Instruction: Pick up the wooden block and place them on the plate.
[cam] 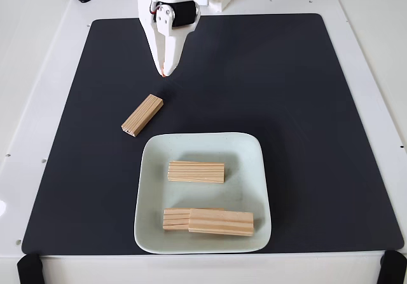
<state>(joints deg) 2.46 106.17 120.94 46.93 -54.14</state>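
- Landmark for all positions: the plate (254, 145), pale mint-white, square with rounded corners, resting on the black mat (305, 106) toward the mat's near edge in the fixed view.
- Left of the plate's far-left corner: one wooden block (142, 115) lies flat on the mat, angled diagonally, clear of the plate rim and touching nothing else.
- Beyond that loose block, farther from the plate: the hand (165, 73) points downward above the mat, its white fingers drawn together to a narrow tip. Nothing is held between them. The tip stands apart from the loose block.
- On the plate, upper middle: a second wooden block (196, 171) lies flat, long side running left to right, grooved face up.
- On the plate, near-left part: a third wooden block (175, 218) lies flat, grooves visible, partly covered at its right end.
- On the plate, near the front rim and to the right of the third: a fourth wooden block (221, 222) overlaps the third block's right end.
- Under the mat: a white counter (375, 55), showing on all sides of the mat.
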